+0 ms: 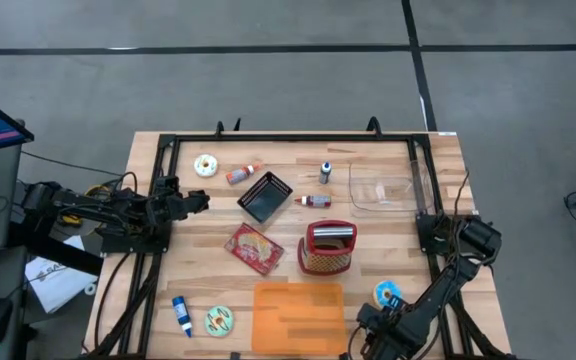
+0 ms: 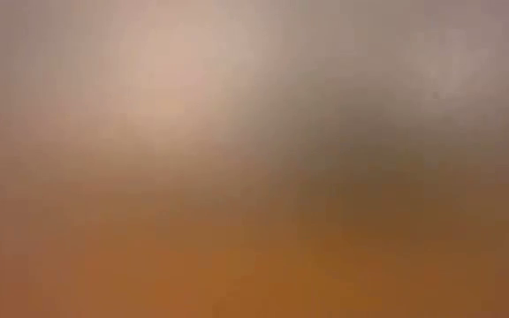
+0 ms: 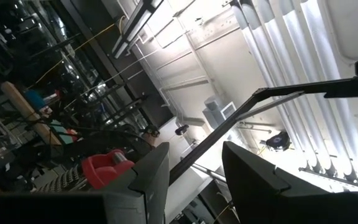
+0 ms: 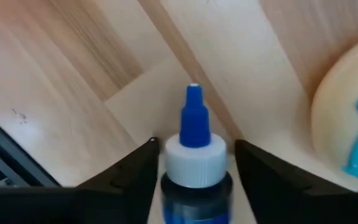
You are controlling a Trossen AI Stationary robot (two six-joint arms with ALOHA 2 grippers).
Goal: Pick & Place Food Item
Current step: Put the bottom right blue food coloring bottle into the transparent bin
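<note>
Between the right gripper's (image 4: 194, 177) spread fingers stands one blue-tipped bottle (image 4: 195, 158), at the table's (image 1: 438, 190) near right corner, beside a blue-iced doughnut (image 1: 388, 293). Counted across the table: three doughnuts, two blue bottles, three small sauce bottles, one red basket (image 1: 328, 248), one black tray (image 1: 265, 197), one orange mat (image 1: 299, 318). The left gripper (image 1: 196, 200) hangs at the left edge, fingers apart, empty.

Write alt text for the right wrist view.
A dark bottle with a white cap and blue nozzle tip stands between the right tool's two dark fingers, above a light wooden tabletop. A cream donut with blue icing lies beside it.
</note>
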